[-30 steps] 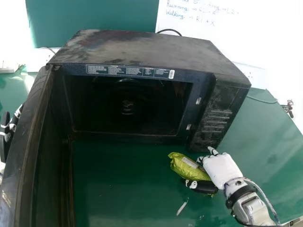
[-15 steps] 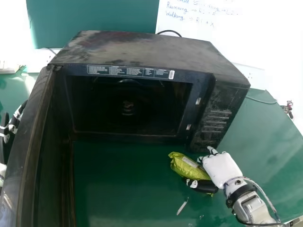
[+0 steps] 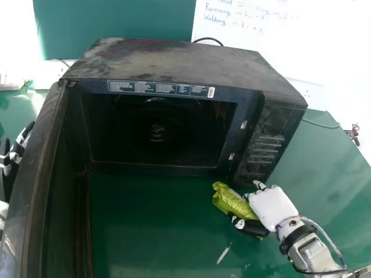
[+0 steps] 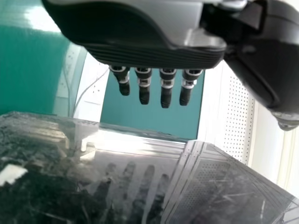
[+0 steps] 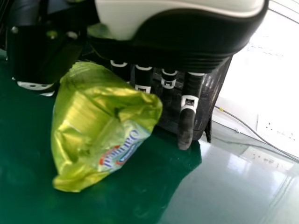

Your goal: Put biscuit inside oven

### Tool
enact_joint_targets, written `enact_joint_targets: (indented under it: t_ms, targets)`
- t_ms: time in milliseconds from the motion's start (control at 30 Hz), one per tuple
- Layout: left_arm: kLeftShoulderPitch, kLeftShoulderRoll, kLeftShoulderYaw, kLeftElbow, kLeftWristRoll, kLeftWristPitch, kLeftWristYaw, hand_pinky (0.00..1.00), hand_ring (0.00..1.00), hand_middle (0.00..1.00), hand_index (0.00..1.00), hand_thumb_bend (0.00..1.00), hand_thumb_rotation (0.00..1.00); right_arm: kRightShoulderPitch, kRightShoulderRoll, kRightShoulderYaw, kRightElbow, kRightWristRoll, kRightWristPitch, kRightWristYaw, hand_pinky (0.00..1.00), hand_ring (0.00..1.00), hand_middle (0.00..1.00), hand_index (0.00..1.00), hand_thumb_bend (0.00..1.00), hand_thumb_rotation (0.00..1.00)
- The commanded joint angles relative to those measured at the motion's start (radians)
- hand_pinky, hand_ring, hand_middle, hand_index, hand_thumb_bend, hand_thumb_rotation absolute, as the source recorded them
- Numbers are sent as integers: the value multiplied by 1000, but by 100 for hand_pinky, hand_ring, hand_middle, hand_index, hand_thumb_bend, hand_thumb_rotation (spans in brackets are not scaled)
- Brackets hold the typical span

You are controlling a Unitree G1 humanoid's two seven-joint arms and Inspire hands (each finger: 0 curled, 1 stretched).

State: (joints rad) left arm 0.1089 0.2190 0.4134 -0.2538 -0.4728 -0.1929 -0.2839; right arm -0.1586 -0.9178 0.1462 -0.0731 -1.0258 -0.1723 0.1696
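"Where is the biscuit packet (image 3: 231, 200) seen at this moment?"

"Outside the oven (image 3: 185, 58), over the green table (image 3: 156, 231), just in front of the oven's lower right front corner and well in from the table's right edge. Whether the table is touched by the packet cannot be told."

"And by what is it held?"

"By the robot's right hand (image 3: 271, 207). The green wrapper is pinched between the thumb (image 3: 250, 227) and the fingers, and one crumpled end is left sticking out beyond the grip."

"How is the left hand (image 3: 16, 152) pictured?"

"At the outer side of the oven door (image 3: 37, 174), with its fingers held straight and spread slightly apart, nothing being gripped. In the left wrist view, the fingers are mirrored in the door's glossy surface."

"Is the oven shown ready to be filled?"

"Its door is swung wide at the left, and the dark cavity (image 3: 156, 150) is exposed. A printed strip (image 3: 161, 88) is set along the top edge of the opening; the control panel (image 3: 266, 139) is placed at the right, near the right hand."
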Motion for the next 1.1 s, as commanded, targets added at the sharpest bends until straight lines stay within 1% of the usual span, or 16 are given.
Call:
enact_joint_targets:
  t_ms: [0,67,133,200,267,400,467,633,767,833,900,933,967,1033,1067]
  targets:
    - [14,-3,-5,-15,4,7,4,100,100,100,100,99,98,29,-12,32,41,-4,-24,19,26,33,47,49,53,0]
    - [15,-5,-5,-18,7,7,7,100,100,100,100,99,98,26,-19,37,49,-11,-36,6,25,33,48,49,53,0]
    - [16,-6,-5,-20,8,7,8,100,100,100,100,99,98,23,-25,43,55,-17,-45,1,26,34,42,52,52,0]
    - [18,-5,-5,-22,5,8,6,100,100,100,100,99,98,21,-28,47,59,-6,-49,11,26,34,46,50,52,0]
    - [21,-5,-4,-25,1,9,4,100,100,100,100,99,98,21,-30,50,59,0,-51,16,27,35,48,49,52,0]
    - [23,-4,-2,-29,3,10,5,100,100,100,100,99,98,22,-33,56,68,-4,-65,-11,25,33,48,49,53,0]
    - [23,-4,-1,-30,4,11,6,100,100,100,100,99,98,23,-33,57,73,-1,-69,-21,26,34,48,49,53,0]
    - [23,-5,-2,-33,2,13,7,100,100,100,100,100,97,19,-26,61,79,6,-68,-23,26,34,48,49,53,0]
    - [22,-4,-2,-30,4,12,6,100,100,100,100,99,98,10,-27,60,73,2,-65,-24,24,33,48,49,53,0]
    - [19,-2,-2,-26,4,13,5,100,100,100,100,100,97,8,-19,52,67,9,-55,-30,25,35,43,52,52,0]
    - [17,-2,-2,-27,2,17,7,100,100,100,100,100,98,0,-10,45,62,28,-44,-11,23,32,40,51,52,0]
    - [16,-3,-2,-26,3,17,8,100,100,100,100,100,97,-5,-8,42,59,38,-40,-1,21,30,44,50,52,0]
    - [15,-3,-3,-26,4,18,10,100,100,100,100,100,97,-9,-9,42,55,44,-37,7,19,28,41,51,52,0]
    - [15,-4,-4,-26,6,19,11,100,100,100,100,100,97,-15,-3,35,52,71,-35,14,18,28,40,51,52,0]
    - [16,-4,-4,-26,6,19,10,100,100,100,100,100,97,-18,-2,34,50,82,-38,17,18,27,44,50,52,0]
